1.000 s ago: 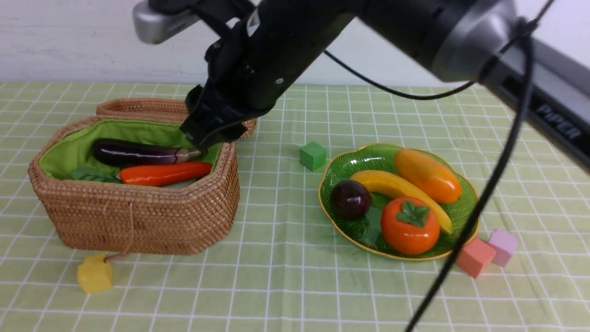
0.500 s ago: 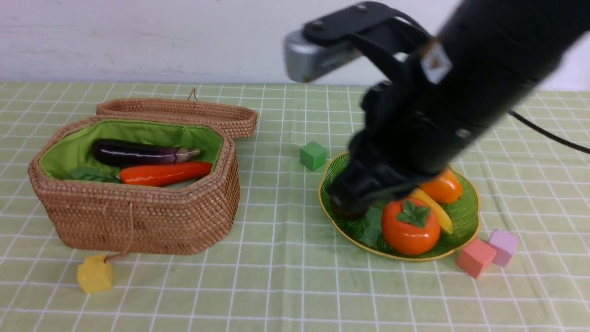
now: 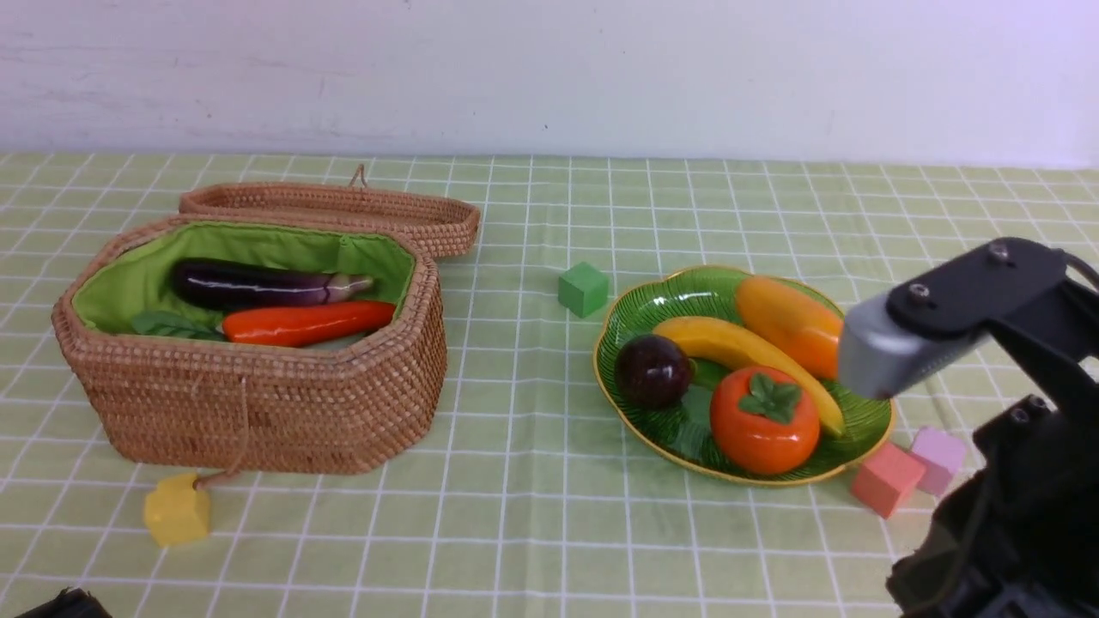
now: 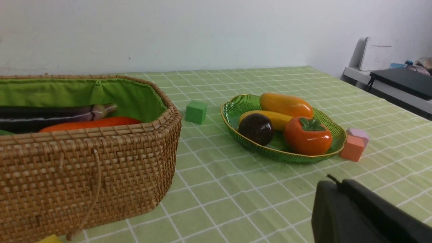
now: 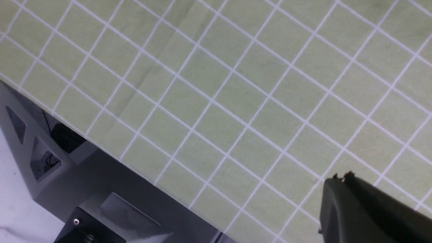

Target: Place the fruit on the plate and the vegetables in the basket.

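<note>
Both jaws clenched, empty, well apart from fruit on plate.

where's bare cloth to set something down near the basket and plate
Widest bare patch: between the basket and the plate, nearer than the green cube. The front strip right of the yellow cube is also free. Crowded: the plate's near right edge, with the pink cube and purple cube.
</note>
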Controlling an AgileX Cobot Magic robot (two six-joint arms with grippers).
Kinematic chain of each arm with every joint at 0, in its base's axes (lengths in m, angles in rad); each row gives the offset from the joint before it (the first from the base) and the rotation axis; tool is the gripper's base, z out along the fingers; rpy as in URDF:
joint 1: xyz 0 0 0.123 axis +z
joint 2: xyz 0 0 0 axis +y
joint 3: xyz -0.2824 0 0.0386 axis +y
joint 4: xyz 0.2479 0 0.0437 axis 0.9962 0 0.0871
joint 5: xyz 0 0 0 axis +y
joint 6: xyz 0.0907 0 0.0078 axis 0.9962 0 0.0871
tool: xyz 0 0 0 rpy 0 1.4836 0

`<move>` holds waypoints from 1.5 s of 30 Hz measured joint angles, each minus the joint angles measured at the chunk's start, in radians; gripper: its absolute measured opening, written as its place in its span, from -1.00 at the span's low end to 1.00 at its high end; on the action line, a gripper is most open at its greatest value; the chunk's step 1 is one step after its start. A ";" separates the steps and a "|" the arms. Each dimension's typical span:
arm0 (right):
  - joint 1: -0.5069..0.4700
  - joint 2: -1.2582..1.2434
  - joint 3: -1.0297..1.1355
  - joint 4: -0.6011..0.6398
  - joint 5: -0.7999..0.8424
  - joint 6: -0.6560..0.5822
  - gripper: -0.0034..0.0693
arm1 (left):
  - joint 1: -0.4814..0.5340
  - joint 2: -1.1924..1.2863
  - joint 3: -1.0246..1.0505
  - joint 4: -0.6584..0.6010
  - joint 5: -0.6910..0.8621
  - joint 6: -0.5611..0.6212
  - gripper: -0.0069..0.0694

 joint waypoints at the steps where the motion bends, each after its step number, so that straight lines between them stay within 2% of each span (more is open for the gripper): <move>1: 0.000 -0.001 0.000 0.000 -0.001 0.000 -0.88 | 0.000 0.000 0.001 0.000 0.008 0.000 -0.85; 9: 0.000 -0.005 0.001 -0.003 -0.001 0.000 -0.87 | 0.000 0.000 0.002 0.000 0.024 0.000 -0.85; 14: -0.032 -0.033 0.015 -0.097 -0.009 -0.010 -0.88 | 0.000 0.000 0.002 0.000 0.024 0.000 -0.85; 15: -0.093 -0.092 0.054 -0.112 -0.065 -0.045 -0.92 | 0.000 0.000 0.002 0.000 0.024 0.000 -0.85; 16: -0.102 -0.101 0.061 -0.112 -0.077 -0.050 -0.92 | 0.000 0.000 0.002 0.000 0.024 0.000 -0.85; 17: -0.187 -0.191 0.137 -0.097 -0.173 -0.092 -0.94 | 0.000 0.000 0.002 0.000 0.024 0.000 -0.85; 20: -0.361 -0.398 0.343 -0.021 -0.398 -0.190 -0.96 | 0.000 0.000 0.002 0.000 0.025 0.000 -0.85; 21: -0.374 -0.431 0.378 -0.016 -0.413 -0.197 -0.96 | 0.000 0.000 0.002 0.000 0.025 0.000 -0.85; 23: -0.524 -0.642 0.617 0.050 -0.620 -0.278 -0.96 | 0.000 0.000 0.002 0.000 0.026 0.000 -0.85; 27: -0.643 -0.924 0.954 0.106 -0.861 -0.328 -0.96 | 0.000 0.000 0.002 0.000 0.026 0.000 -0.85; 30: -0.678 -1.056 1.097 0.118 -0.911 -0.328 -0.96 | 0.000 0.000 0.002 0.000 0.026 0.000 -0.85; 32: -0.701 -1.117 1.156 0.121 -0.878 -0.322 -0.96 | 0.000 0.000 0.002 0.000 0.027 0.000 -0.85; 45: -0.708 -1.133 1.157 0.102 -0.858 -0.315 -0.96 | 0.000 0.000 0.002 0.000 0.028 0.000 -0.84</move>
